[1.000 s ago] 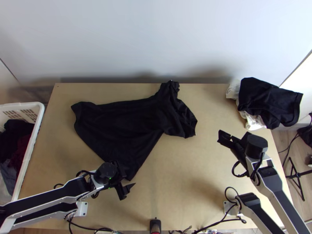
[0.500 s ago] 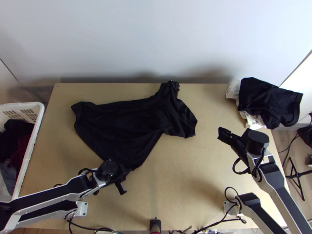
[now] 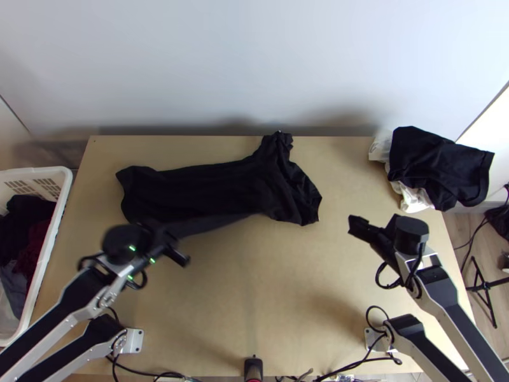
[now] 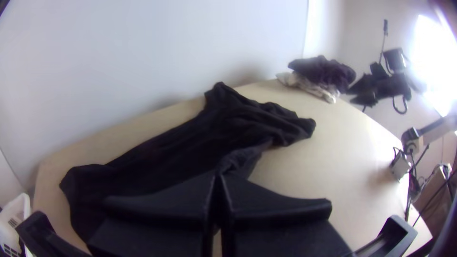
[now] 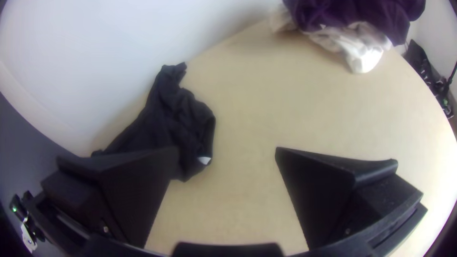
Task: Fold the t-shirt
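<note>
Pinching a raised bit of the near side of the black t-shirt (image 3: 216, 188) with the left gripper (image 3: 169, 239), at about nine o'clock from the worktop's (image 3: 286, 286) centre in the top view. Tips pressed together around the cloth, as seen in the left wrist view. From that grip, sloping down to the worktop, then lying across the far half of the worktop, from ten o'clock round to between one and two. Body stretched out smooth toward ten o'clock; sleeve end bunched and creased toward one, with one sleeve reaching the far edge just past twelve. Between two and three o'clock, well apart from the cloth, a right gripper (image 3: 362, 226) with fingers spread wide, nothing between them. Beyond, at two o'clock by the worktop's far right corner, a dark garment (image 3: 439, 165) heaped over a white cloth (image 3: 415, 198). At nine o'clock, beside the worktop's left edge, a white basket (image 3: 52, 245) with dark and deep red clothes (image 3: 25, 235) inside.
</note>
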`<state>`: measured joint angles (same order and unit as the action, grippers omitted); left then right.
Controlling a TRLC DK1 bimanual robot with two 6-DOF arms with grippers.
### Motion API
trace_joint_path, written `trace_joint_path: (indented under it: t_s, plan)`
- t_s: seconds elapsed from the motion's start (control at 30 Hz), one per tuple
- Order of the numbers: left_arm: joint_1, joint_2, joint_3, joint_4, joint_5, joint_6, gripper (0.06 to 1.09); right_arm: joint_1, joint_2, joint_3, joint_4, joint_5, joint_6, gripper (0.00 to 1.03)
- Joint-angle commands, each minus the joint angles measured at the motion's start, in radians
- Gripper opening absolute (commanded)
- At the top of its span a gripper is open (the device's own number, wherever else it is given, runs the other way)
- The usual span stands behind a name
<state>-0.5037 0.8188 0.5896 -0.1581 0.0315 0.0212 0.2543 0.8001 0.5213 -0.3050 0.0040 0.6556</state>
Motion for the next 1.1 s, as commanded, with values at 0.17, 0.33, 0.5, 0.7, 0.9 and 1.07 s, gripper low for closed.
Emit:
trace_joint_path:
  t_s: [0.17,0.33,0.5,0.7,0.9,1.07]
  plan:
    - [0.576,0.237,0.179,0.023,0.189,-0.055,0.09,0.142,0.114,-0.015,0.029,-0.019,-0.042,0.93]
    - [0.617,0.218,0.136,0.019,0.237,-0.050,0.09,0.212,0.206,-0.026,0.086,-0.025,-0.042,0.93]
    - [0.564,0.154,0.065,0.032,0.237,-0.064,0.09,0.324,0.401,0.013,0.153,-0.058,0.013,0.93]
    - [0.562,0.128,0.064,0.028,0.237,-0.064,0.09,0.428,0.633,0.171,0.187,-0.165,0.053,0.93]
    - [0.564,0.079,0.036,0.014,0.235,-0.060,0.09,0.505,0.827,0.330,0.219,-0.165,0.052,0.93]
    - [0.571,0.043,0.010,0.003,0.235,-0.053,0.09,0.491,0.870,0.359,0.256,-0.151,0.042,0.93]
